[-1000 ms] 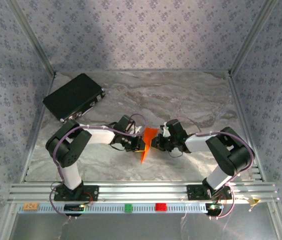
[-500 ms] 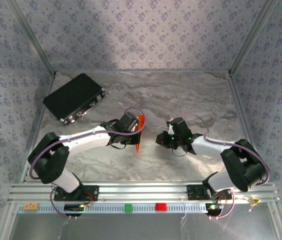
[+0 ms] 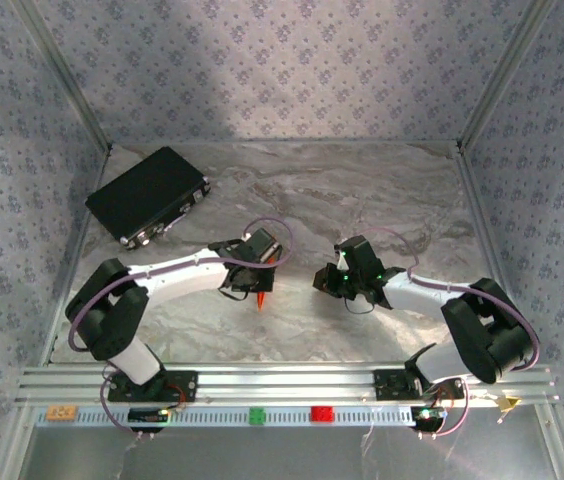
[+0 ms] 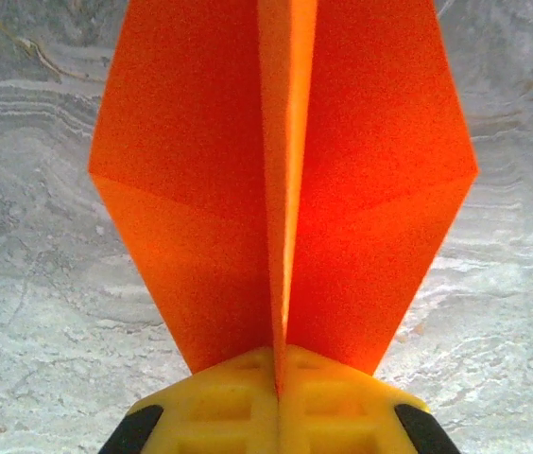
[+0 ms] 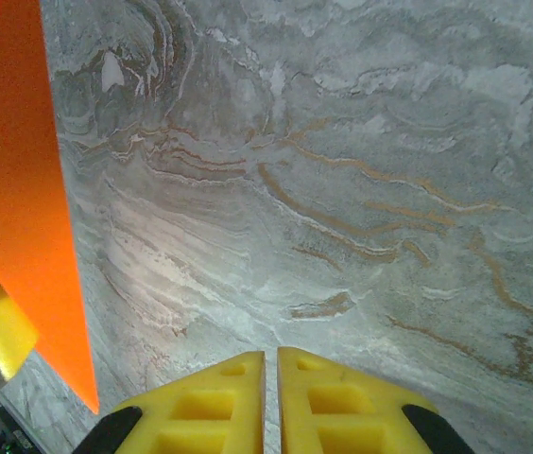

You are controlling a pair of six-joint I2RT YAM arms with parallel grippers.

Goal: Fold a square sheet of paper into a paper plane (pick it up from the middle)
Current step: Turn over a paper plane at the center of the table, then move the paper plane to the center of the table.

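Note:
The paper plane point(image 4: 285, 189) is bright orange, two wings spread either side of a centre keel. My left gripper point(image 4: 279, 364) is shut on that keel at the near end, above the marble table. From above, the paper plane point(image 3: 261, 296) shows as a thin orange sliver under the left gripper point(image 3: 259, 278). My right gripper point(image 3: 320, 277) sits a short way to the right, apart from the paper. In the right wrist view the right gripper point(image 5: 271, 364) is slightly open and empty, with a wing of the paper plane point(image 5: 21, 189) at the left edge.
A black rectangular case point(image 3: 148, 195) lies at the back left. A red block point(image 3: 320, 413) and a green block point(image 3: 257, 415) sit on the front strip beyond the aluminium rail point(image 3: 282, 380). Patterned walls close in three sides.
The right gripper has drawn back slightly to the right. The left arm has drawn back to the left and turned the plane, which now shows edge-on.

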